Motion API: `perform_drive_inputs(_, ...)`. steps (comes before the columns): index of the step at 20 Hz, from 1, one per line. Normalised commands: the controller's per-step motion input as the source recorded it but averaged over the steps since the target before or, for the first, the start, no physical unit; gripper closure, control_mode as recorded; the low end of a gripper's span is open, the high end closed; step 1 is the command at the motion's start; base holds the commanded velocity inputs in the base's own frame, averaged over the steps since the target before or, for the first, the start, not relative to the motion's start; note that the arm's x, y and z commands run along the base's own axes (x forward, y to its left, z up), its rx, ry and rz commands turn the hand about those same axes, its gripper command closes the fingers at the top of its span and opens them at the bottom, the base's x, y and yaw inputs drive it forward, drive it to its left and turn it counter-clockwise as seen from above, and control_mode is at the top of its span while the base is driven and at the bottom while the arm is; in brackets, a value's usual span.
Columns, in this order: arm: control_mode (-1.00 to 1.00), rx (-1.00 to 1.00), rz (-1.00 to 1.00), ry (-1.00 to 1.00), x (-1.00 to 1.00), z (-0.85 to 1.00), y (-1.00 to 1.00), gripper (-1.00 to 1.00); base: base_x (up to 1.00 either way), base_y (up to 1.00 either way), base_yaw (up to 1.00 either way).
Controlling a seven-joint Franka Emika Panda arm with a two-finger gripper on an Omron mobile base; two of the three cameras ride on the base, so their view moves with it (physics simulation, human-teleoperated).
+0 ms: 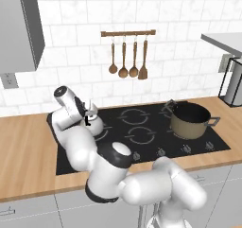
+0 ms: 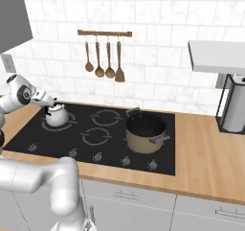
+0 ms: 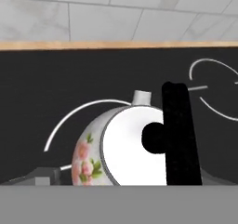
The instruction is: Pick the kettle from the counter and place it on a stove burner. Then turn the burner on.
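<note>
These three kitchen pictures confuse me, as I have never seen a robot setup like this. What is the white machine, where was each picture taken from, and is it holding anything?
The white machine is a robot arm on a mobile base. Two pictures come from cameras behind it, to its left and right; the third looks along its hand. A black stove is set into a wooden counter. A small white kettle sits on the stove's far left burner ring, and a brass-coloured pot stands on the right. Wooden utensils hang on the wall. The gripper is at the kettle's black handle; whether its jaws grip it I cannot tell.
</note>
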Motion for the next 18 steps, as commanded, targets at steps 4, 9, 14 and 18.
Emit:
perform_drive_inputs(4,-1.0,-0.01,0.0,0.0,0.0,-0.11,-0.01,-1.0,0.0,0.0,0.0)
perform_drive_inputs(9,-1.0,-0.09,0.01,0.01,-0.17,-0.35,-0.3,-1.0,0.0,0.0,0.0)
perform_drive_inputs(14,-1.0,-0.01,0.0,0.0,-0.11,-0.21,-0.41,-1.0,0.0,0.0,0.0)
perform_drive_inputs(18,-1.0,0.0,0.0,-0.01,0.0,0.0,-0.07,-1.0,0.0,0.0,0.0)
